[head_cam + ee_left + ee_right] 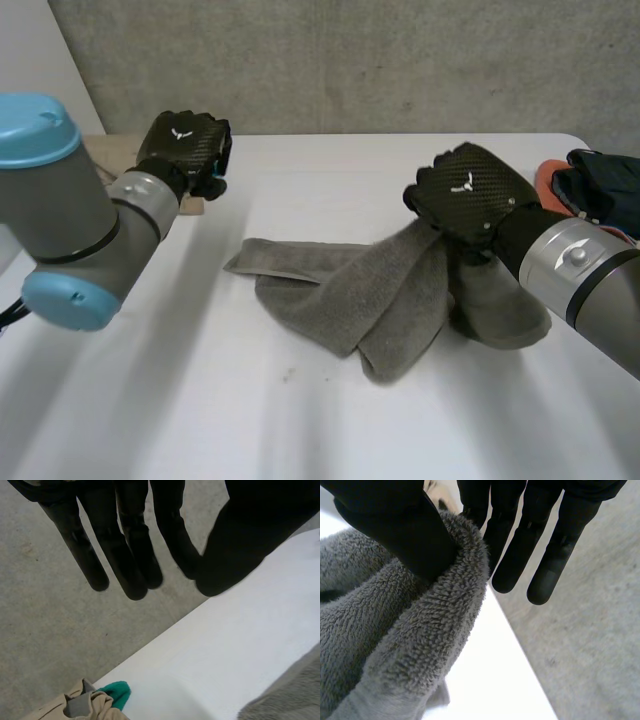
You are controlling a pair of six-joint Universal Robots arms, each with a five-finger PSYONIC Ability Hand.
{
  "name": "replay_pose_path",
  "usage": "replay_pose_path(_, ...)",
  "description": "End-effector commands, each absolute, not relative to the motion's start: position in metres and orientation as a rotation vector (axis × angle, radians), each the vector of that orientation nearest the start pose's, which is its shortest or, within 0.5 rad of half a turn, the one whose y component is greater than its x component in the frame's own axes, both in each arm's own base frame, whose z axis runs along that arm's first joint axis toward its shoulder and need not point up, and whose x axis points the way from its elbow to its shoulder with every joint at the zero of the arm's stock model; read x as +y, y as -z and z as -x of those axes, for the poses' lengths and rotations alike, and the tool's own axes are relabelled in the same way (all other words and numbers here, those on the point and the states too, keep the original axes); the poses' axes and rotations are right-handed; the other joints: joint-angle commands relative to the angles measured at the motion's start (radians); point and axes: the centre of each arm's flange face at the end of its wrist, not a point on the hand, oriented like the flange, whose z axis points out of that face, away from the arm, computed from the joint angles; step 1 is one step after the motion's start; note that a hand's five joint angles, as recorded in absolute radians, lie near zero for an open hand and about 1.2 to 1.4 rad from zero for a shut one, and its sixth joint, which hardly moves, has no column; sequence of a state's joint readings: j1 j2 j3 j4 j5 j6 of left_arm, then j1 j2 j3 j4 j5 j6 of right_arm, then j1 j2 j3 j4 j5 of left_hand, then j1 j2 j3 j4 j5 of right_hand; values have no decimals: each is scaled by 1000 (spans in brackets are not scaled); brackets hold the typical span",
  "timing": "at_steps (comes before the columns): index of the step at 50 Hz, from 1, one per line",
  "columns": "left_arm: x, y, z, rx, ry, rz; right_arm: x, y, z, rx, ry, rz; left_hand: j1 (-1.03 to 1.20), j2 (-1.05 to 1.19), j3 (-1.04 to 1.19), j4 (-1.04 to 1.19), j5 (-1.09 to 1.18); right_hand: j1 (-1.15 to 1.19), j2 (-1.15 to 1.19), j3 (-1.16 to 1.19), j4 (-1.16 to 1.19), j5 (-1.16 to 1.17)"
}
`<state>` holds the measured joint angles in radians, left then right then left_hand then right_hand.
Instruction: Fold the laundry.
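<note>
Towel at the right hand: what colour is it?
The towel is plain grey, no pattern; the right wrist view shows it best.

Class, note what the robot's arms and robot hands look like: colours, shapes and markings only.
The left arm and right arm are thick grey tubes with silver wrist collars; the left one shows light-blue caps. The left robot hand and right robot hand are black, each with a woven-look back bearing a small white mark. Their fingers are long, black and round-tipped.
</note>
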<state>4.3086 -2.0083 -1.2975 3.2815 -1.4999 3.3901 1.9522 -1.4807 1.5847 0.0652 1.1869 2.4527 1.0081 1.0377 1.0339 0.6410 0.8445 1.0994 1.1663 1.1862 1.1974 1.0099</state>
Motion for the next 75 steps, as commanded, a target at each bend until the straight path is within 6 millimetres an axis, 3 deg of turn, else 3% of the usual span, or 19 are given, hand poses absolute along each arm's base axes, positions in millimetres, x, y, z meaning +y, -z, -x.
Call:
replay_pose_path(1, -292, -219, 278, 2337, 2158, -924, -219, -259, -260, 1852, 1885, 1543, -759, -789, -785, -392, -770, 297, 230, 210, 199, 212)
replay_pose_path(7, -296, -165, 278, 2443, 1966, -992, -218, -257, -258, 1862, 1877, 1531, -689, -719, -715, -322, -700, 297, 230, 210, 199, 212)
replay_pose_path(10, -305, -152, 280, 2426, 1945, -1025, -217, -259, -258, 1860, 1884, 1530, -630, -660, -656, -263, -641, 297, 230, 210, 199, 212)
replay_pose_path(29, -349, -110, 308, 2393, 2024, -1130, -207, -243, -253, 1901, 1810, 1536, -331, -360, -357, 36, -342, 297, 230, 210, 199, 212)
replay_pose_path(32, -356, -103, 312, 2386, 2028, -1135, -207, -241, -253, 1902, 1811, 1537, -150, -179, -175, 217, -161, 297, 230, 210, 199, 212)
replay_pose_path(33, -358, -101, 312, 2384, 2027, -1134, -208, -242, -253, 1900, 1822, 1533, -21, -50, -47, 346, -32, 297, 230, 210, 199, 212)
replay_pose_path(34, -360, -100, 313, 2381, 2033, -1131, -209, -242, -253, 1899, 1827, 1534, 303, 273, 277, 670, 292, 297, 230, 210, 199, 212)
replay_pose_path(37, -363, -105, 315, 2356, 2050, -1113, -210, -243, -253, 1896, 1846, 1533, 388, 359, 362, 755, 377, 297, 230, 210, 199, 212)
replay_pose_path(40, -364, -123, 316, 2309, 2095, -1074, -212, -248, -253, 1889, 1868, 1537, 388, 359, 362, 755, 377, 297, 230, 210, 199, 212)
replay_pose_path(41, -367, -155, 311, 2243, 2160, -1007, -213, -250, -253, 1885, 1874, 1536, 388, 359, 362, 755, 377, 297, 230, 210, 199, 212)
replay_pose_path(45, -354, -216, 298, 2147, 2267, -910, -210, -259, -250, 1928, 1828, 1549, 388, 359, 362, 755, 377, 297, 230, 210, 199, 212)
replay_pose_path(49, -334, -242, 290, 2109, 2305, -905, -210, -263, -230, 2109, 1638, 1576, 388, 359, 362, 755, 377, 297, 230, 210, 199, 212)
replay_pose_path(55, -322, -233, 278, 2169, 2218, -919, -222, -240, -218, 2218, 1417, 1700, 388, 359, 362, 755, 377, 297, 230, 210, 199, 212)
replay_pose_path(61, -349, -212, 266, 2193, 2164, -871, -261, -205, -226, 2294, 1343, 1676, 388, 359, 362, 755, 377, 297, 230, 210, 199, 212)
replay_pose_path(63, -365, -217, 267, 2141, 2213, -844, -280, -204, -230, 2298, 1416, 1645, 388, 359, 362, 755, 377, 297, 230, 210, 199, 212)
replay_pose_path(64, -372, -223, 270, 2106, 2251, -840, -300, -209, -237, 2295, 1541, 1604, 388, 359, 362, 755, 377, 297, 230, 210, 199, 212)
replay_pose_path(67, -398, -252, 282, 1938, 2422, -792, -328, -231, -249, 2259, 1795, 1507, 388, 359, 362, 755, 377, 297, 230, 210, 199, 212)
replay_pose_path(71, -414, -345, 292, 1471, 2780, -622, -367, -303, -264, 2024, 2380, 1175, 388, 359, 362, 755, 377, 297, 230, 210, 199, 212)
replay_pose_path(75, -409, -389, 294, 1232, 2974, -507, -372, -328, -266, 1859, 2574, 1020, 388, 359, 362, 755, 377, 297, 230, 210, 199, 212)
